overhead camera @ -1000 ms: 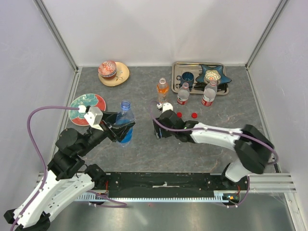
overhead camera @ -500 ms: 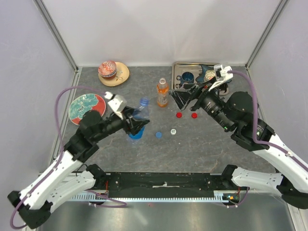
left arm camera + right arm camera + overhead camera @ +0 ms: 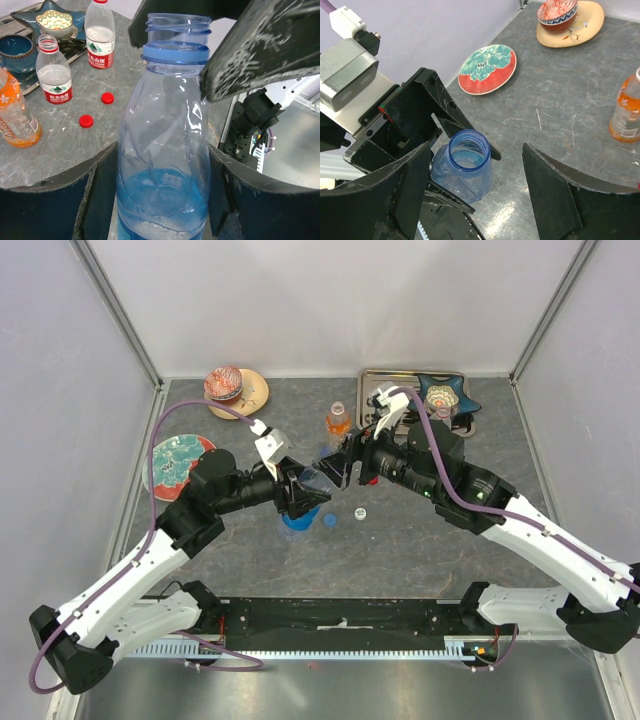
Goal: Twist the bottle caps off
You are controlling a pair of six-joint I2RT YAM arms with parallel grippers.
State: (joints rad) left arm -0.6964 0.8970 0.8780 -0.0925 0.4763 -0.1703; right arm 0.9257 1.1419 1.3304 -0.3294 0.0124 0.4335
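Note:
My left gripper (image 3: 298,498) is shut on the blue-tinted bottle (image 3: 303,490), holding it upright low on its body (image 3: 162,200). The bottle's mouth (image 3: 468,150) is open, with no cap on it. My right gripper (image 3: 335,465) is open, with its fingers (image 3: 410,190) either side of the bottle's neck and apart from it. A blue cap (image 3: 329,519) and a white cap (image 3: 360,512) lie on the table beside the bottle. Two red caps (image 3: 86,120) lie near two clear red-labelled bottles (image 3: 55,75). The orange bottle (image 3: 338,423) stands behind.
A metal tray (image 3: 420,371) at the back right holds a blue cup (image 3: 15,50) and a star-shaped dish (image 3: 450,395). A red and green plate (image 3: 180,465) lies at the left. A patterned bowl on a tan plate (image 3: 235,390) sits at the back left.
My right arm has swung from the tray side to the left and now straddles the bottle's open neck. My left gripper has carried the blue-tinted bottle a little to the right.

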